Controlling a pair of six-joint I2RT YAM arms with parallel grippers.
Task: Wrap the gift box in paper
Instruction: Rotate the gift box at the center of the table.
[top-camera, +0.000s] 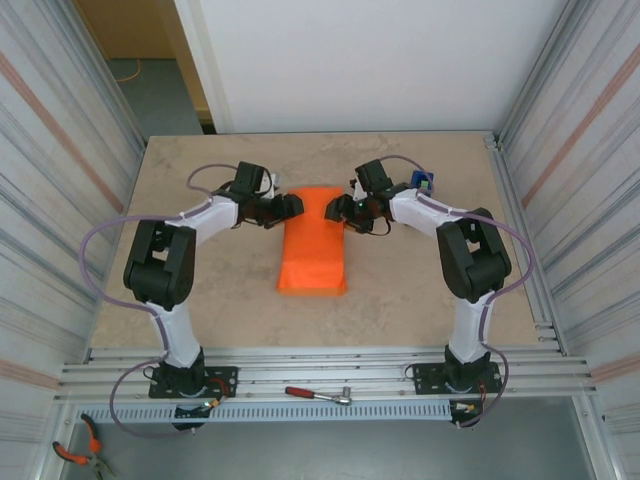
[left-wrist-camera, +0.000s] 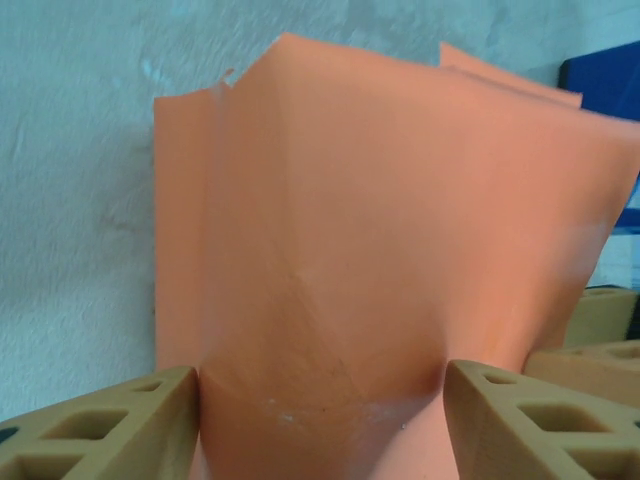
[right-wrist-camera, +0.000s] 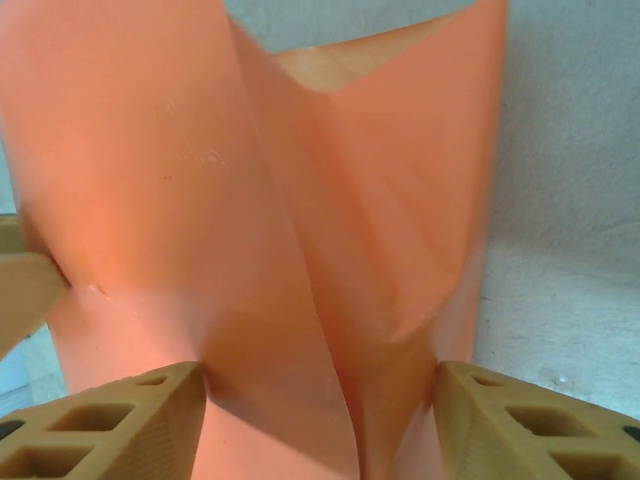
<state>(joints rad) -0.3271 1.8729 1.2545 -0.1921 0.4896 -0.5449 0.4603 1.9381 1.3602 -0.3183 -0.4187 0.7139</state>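
The orange paper (top-camera: 313, 250) lies as a long strip in the middle of the table, humped at its far end. The gift box is hidden under it. My left gripper (top-camera: 290, 207) is at the far end's left side and my right gripper (top-camera: 334, 210) at its right side. In the left wrist view the paper (left-wrist-camera: 380, 230) bulges between the tan fingers (left-wrist-camera: 120, 425), touching and dented by both. In the right wrist view folded paper (right-wrist-camera: 200, 180) likewise fills the gap between the fingers (right-wrist-camera: 520, 420). Each gripper (left-wrist-camera: 320, 420) (right-wrist-camera: 320, 420) is closed on the paper-covered bulge.
A blue tape dispenser (top-camera: 424, 183) stands at the back right, behind the right arm, and shows as a blue shape (left-wrist-camera: 605, 90) past the paper. A ratchet tool (top-camera: 318, 395) lies on the front rail. Orange-handled pliers (top-camera: 78, 452) lie below left. Corrugated walls flank the table.
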